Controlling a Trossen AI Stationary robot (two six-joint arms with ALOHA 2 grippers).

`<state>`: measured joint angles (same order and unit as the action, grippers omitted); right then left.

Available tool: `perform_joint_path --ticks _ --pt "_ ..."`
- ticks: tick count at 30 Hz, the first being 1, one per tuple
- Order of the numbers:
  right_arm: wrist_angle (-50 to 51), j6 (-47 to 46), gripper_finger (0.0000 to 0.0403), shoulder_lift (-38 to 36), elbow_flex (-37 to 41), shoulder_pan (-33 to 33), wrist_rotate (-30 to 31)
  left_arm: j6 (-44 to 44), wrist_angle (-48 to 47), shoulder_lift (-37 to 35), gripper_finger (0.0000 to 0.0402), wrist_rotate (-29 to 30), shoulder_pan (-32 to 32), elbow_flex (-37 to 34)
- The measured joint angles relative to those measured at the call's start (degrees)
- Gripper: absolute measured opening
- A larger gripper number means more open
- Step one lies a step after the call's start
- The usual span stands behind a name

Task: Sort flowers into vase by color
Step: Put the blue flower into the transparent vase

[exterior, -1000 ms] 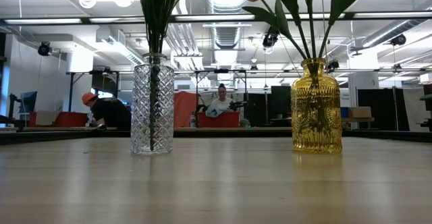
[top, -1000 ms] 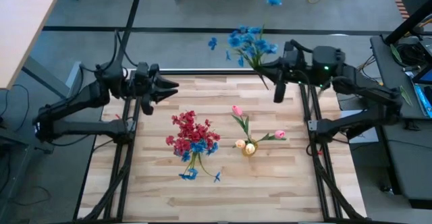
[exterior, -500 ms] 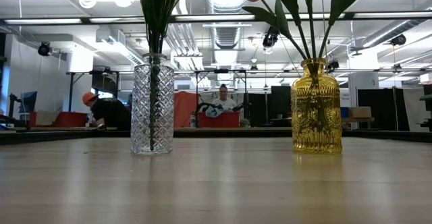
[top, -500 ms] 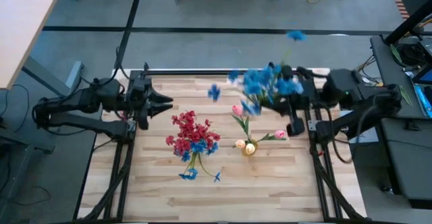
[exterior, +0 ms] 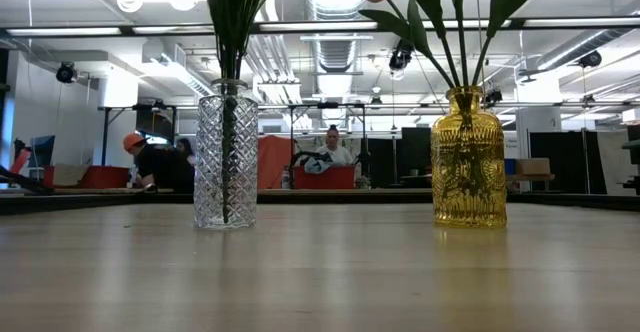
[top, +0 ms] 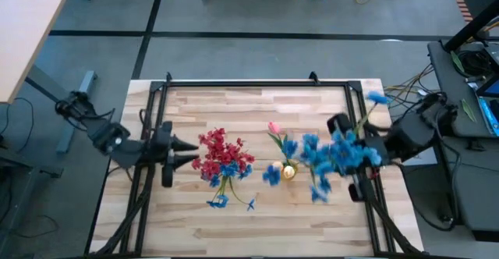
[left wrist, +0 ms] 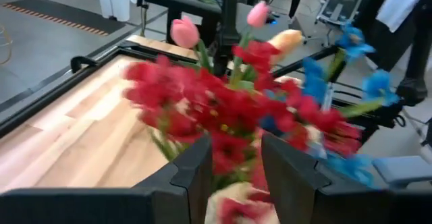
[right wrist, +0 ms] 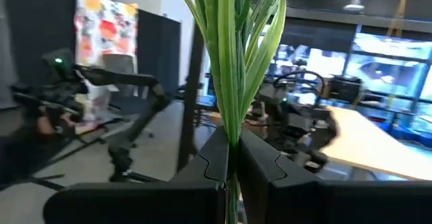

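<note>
Blue spray: your right tool (top: 352, 156) is clamped on the green stems (right wrist: 228, 62) of the blue flowers (top: 331, 154); a second ago they were beyond the far edge of the table (top: 249, 220), and now they are held higher than the yellow vase (top: 288, 171), on its right-arm side.
Meaning: blue looks headed for a vase; judging by colour, the clear vase (exterior: 225, 152), which already carries blue among its red blossoms (top: 222, 156), suits it better than the yellow one holding tulips (top: 274, 126).
Left tool: your left tool (top: 187, 151) has dropped from the far left corner to just beside the red blossoms, fingers (left wrist: 196, 173) narrowly parted, holding nothing you can see.
Wrist views: the right one alone shows the pinch on the stems; the left one shows red blooms right before its fingers.
Low view: only vases and stems, neither arm.
</note>
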<state>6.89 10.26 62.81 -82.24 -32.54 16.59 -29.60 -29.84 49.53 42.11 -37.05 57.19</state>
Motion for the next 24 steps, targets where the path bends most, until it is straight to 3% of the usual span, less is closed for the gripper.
perform_joint_path --ticks 3,8,18,24 --pt "-2.47 -0.2 0.0013 1.58 0.14 -3.03 0.18 -2.17 -0.39 0.97 0.0114 3.77 -4.32 -0.02" --pt "-5.14 -1.89 0.0013 5.24 0.27 -7.53 0.8 -6.82 -1.29 1.85 0.0114 2.68 -9.19 -0.02" --pt "-12.78 -1.33 0.0013 12.36 1.04 -17.64 17.15 -9.32 -2.3 10.2 0.0114 2.36 -14.42 -0.02" --pt "-24.98 0.99 0.0013 15.73 6.72 -19.55 18.54 -10.02 -2.33 18.44 0.0114 2.34 -14.91 -0.02"
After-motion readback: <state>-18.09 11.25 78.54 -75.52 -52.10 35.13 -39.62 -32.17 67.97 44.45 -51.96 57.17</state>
